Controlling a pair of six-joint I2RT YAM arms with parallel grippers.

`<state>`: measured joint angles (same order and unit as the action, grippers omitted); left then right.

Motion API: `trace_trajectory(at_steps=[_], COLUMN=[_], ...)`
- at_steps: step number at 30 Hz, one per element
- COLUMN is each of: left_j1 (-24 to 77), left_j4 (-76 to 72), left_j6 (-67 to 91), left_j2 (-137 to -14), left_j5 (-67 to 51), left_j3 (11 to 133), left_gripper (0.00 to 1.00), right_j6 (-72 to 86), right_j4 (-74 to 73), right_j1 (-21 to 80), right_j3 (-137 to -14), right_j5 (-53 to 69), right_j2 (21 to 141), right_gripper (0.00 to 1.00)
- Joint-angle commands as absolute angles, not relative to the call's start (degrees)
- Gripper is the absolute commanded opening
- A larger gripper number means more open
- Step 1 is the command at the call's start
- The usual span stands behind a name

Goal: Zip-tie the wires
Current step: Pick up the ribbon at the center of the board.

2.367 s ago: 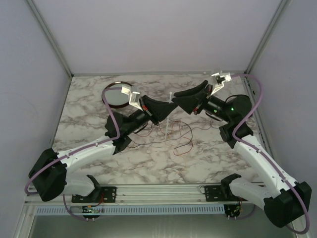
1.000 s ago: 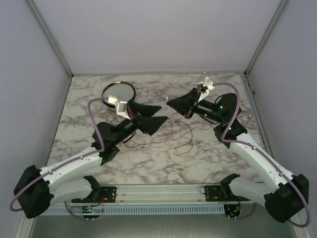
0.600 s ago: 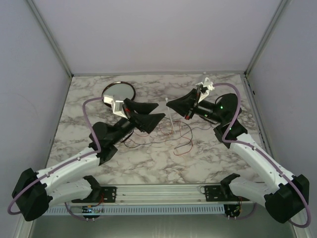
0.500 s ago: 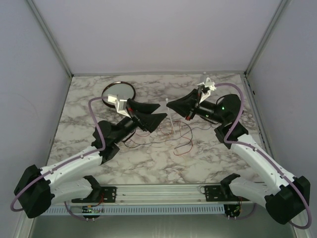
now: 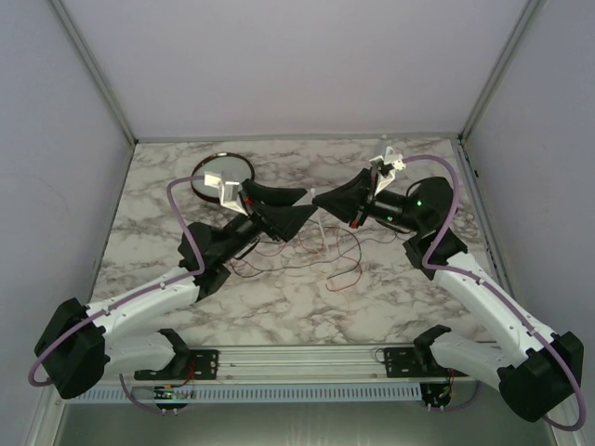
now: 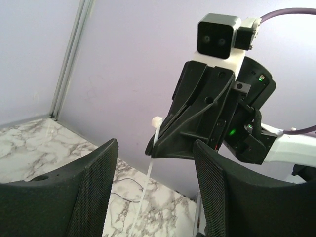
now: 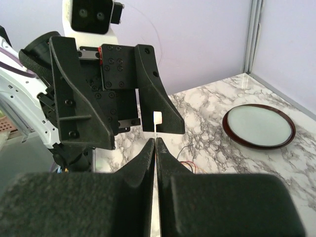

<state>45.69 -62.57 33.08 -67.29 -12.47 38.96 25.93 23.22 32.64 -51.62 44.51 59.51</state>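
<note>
Both jaws of the left gripper (image 5: 308, 203) are standing apart, gripping nothing, just left of centre; the wires (image 5: 311, 255) are lying loose on the table (image 5: 158, 190) below centre; just right, the right gripper (image 5: 324, 198) is pinching a white zip tie (image 5: 320, 221).

The wires (image 5: 311, 260) lie loose on the marble near the middle of the table. They are a flat tangle of very thin dark red and black strands, spread from 9 o'clock to 3 o'clock. At the tangle's 12 o'clock side a white zip tie (image 7: 157, 118) stands almost upright, head on top. The closed right gripper (image 7: 156, 142) pinches it just under the head, and its tail hangs down toward the wires.
</note>
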Motion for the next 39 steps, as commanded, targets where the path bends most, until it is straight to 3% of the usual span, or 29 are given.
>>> trace_trajectory(at_steps=[1, 11, 27, 31, 35, 39], left_j1=[45.4, 45.4, 45.4, 45.4, 45.4, 45.4], left_j4=[-67.2, -67.2, -69.4, -69.9, -70.0, -70.1], left_j6=[33.4, 32.7, 34.1, 34.5, 34.5, 34.8], left_j2=[-65.9, -68.2, -70.6, -70.7, -70.3, -70.0], left_j5=[-13.7, -13.5, -13.8, -13.9, -13.3, -13.0], left_j3=[41.2, 42.5, 43.4, 43.4, 43.4, 43.6], left_gripper=[0.63, 0.54, 0.0, 0.0, 0.0, 0.0], right_j6=[24.8, 27.2, 27.0, 27.2, 27.5, 28.1], right_j4=[23.1, 25.6, 25.0, 25.0, 25.3, 26.2], right_j1=[33.1, 33.4, 33.5, 33.5, 33.5, 33.5], right_j3=[-52.7, -53.1, -52.8, -52.5, -51.6, -50.5], right_j5=[45.2, 47.9, 47.9, 47.9, 47.8, 47.6], right_j2=[59.2, 60.5, 60.6, 60.7, 60.7, 60.8], right_gripper=[0.0, 0.0, 0.0, 0.0, 0.18, 0.24])
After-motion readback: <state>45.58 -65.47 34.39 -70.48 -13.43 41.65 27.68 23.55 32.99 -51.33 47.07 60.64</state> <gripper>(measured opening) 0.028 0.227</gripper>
